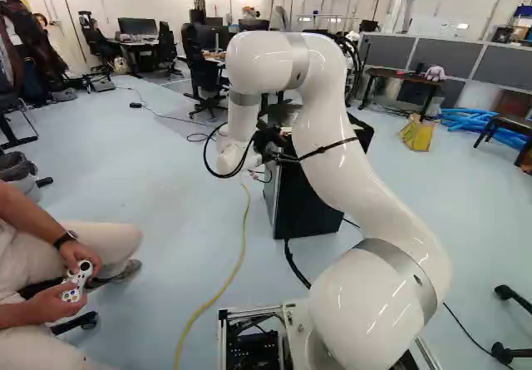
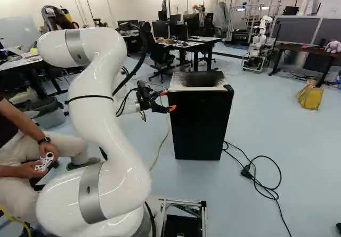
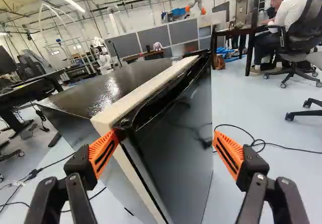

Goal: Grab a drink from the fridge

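Fridge [image 2: 200, 125]: black, boxy, glossy top, pale rim | hand [image 2: 168, 100]: released, fingers wide apart, near its corner

- we have a glossy white, rounded arm [image 2: 96, 114]
- we wear smooth grey bands [image 2: 91, 193] at our joints
- we carry a looping black cable [image 2: 144, 48]
- our black gripper [image 2: 168, 101] has slotted orange pads [image 3: 104, 152]
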{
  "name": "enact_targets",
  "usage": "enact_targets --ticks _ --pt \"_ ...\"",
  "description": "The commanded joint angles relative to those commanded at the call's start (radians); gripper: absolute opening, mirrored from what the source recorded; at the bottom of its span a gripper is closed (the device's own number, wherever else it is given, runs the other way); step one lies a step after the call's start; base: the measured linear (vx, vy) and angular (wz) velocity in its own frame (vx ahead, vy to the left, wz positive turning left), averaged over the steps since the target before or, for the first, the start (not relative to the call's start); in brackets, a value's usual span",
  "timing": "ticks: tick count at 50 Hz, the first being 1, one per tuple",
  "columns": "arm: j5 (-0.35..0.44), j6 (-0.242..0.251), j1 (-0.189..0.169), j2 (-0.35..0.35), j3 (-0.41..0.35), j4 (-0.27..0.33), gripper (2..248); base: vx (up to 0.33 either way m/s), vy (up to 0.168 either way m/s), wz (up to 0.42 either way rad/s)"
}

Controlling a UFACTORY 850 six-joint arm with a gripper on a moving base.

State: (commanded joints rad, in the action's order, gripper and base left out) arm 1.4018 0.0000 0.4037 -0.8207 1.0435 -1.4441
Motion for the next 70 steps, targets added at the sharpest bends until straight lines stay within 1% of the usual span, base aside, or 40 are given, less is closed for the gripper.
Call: enact_targets --ticks 22,45,70 --pt "0.0 0.0 0.0 0.004 -0.009 -0.018 247 0.0 0.0 0.0" --pt "0.0 0.0 0.027 0.061 -0.129 -0.046 247 0.0 -0.002 -0.011" --pt "0.0 0.0 0.03 0.066 -0.138 -0.085 247 0.0 0.0 0.0"
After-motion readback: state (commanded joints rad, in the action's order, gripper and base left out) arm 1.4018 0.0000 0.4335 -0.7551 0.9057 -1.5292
